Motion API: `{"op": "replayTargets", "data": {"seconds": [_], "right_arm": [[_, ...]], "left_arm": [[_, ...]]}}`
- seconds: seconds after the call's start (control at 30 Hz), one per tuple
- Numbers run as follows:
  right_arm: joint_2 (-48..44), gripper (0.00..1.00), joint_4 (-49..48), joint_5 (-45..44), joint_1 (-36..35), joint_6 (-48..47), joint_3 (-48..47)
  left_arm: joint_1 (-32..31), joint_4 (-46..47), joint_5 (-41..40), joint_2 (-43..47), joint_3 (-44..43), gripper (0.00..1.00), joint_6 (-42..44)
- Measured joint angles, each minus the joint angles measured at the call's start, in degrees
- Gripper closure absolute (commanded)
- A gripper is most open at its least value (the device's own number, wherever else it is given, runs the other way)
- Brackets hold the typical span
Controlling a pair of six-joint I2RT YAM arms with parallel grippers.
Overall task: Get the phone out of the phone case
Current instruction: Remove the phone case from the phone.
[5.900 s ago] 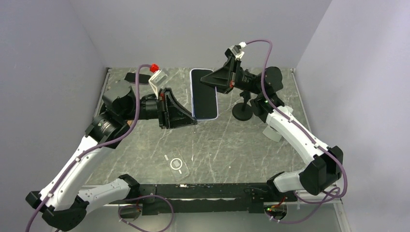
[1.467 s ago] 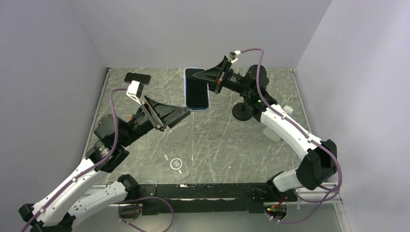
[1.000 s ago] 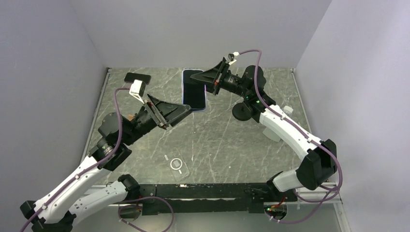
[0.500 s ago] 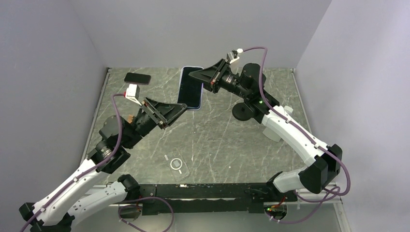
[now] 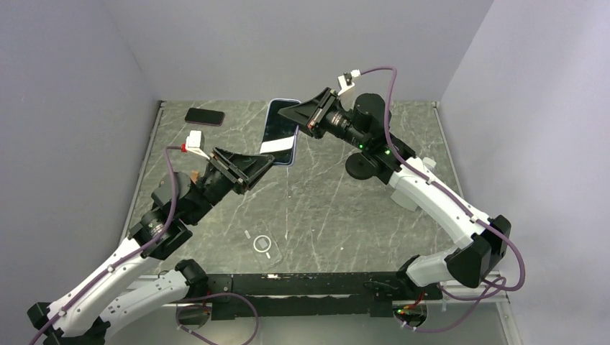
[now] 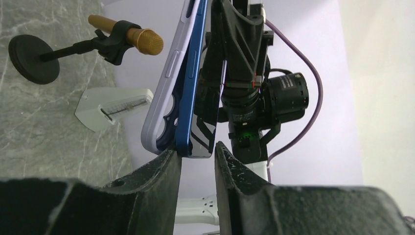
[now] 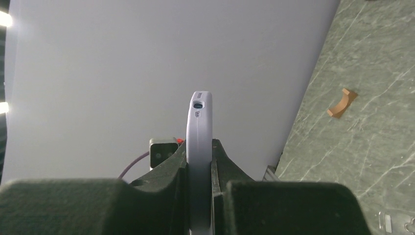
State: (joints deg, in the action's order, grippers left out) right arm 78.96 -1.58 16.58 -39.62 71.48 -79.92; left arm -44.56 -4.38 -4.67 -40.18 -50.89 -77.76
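Note:
My right gripper [image 5: 295,115] is shut on the phone [image 5: 279,133] and holds it in the air, tilted, screen towards the top camera. In the right wrist view the phone's lavender edge [image 7: 199,127] stands between the jaws of that gripper [image 7: 199,147]. My left gripper [image 5: 264,160] is open at the phone's lower corner. In the left wrist view a pale lavender shell [image 6: 164,88] stands off from a blue-edged, black-screened body [image 6: 192,98], just above my left gripper [image 6: 195,149]. The clear phone case [image 5: 263,246] with a white ring lies alone on the table near the front.
A darker phone [image 5: 204,116] lies at the back left. A microphone stand [image 5: 360,167] stands under the right arm, its gold microphone [image 6: 142,41] showing in the left wrist view beside a white wedge [image 6: 115,110]. A small brown curved piece [image 7: 341,103] lies on the table.
The right gripper has tilted the phone and carried it a little to the left. The left gripper has followed down and to the left, staying at the phone's lower corner.

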Motion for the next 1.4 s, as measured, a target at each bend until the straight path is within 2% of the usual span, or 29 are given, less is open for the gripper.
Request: {"op": "replayTargets", "data": {"seconds": [0.17,0.4,0.6,0.77,1.0,1.17,1.27,1.3,1.4], "right_arm": [[0.0,1.0,0.3,-1.7,-0.7,-1.5,-0.2],[0.0,1.0,0.0,-1.7,-0.8,-1.9,-0.2],[0.0,1.0,0.9,4.0,-1.8,-1.4,-0.2],[0.0,1.0,1.3,7.5,-2.9,-1.4,-0.2],[0.2,1.0,2.3,8.1,-2.8,-2.3,-1.2],[1.4,1.0,3.2,11.1,-1.8,-3.1,-3.6],[1.8,1.0,3.4,13.6,-1.6,-3.1,-3.6],[2.0,0.96,3.6,14.4,-1.3,-2.3,-3.6],[2.3,0.65,2.3,16.5,-0.7,-0.7,-3.6]], "left_arm": [[0.0,-0.7,-1.7,0.0,0.2,0.65,-3.1],[0.0,1.5,-2.8,0.7,2.7,0.74,-5.9],[0.0,6.8,-4.5,1.7,5.1,0.64,-7.6],[0.0,8.0,-6.4,2.7,5.2,0.71,-7.5],[0.0,8.0,-5.8,2.2,5.1,0.68,-7.6],[0.5,9.5,-2.6,-1.0,3.2,0.75,-7.6],[0.8,10.5,-0.7,-2.5,2.9,0.98,-7.6],[0.8,11.0,-0.2,-2.6,2.9,1.0,-7.5],[1.6,11.8,1.2,-2.6,2.6,1.0,-7.5]]}}
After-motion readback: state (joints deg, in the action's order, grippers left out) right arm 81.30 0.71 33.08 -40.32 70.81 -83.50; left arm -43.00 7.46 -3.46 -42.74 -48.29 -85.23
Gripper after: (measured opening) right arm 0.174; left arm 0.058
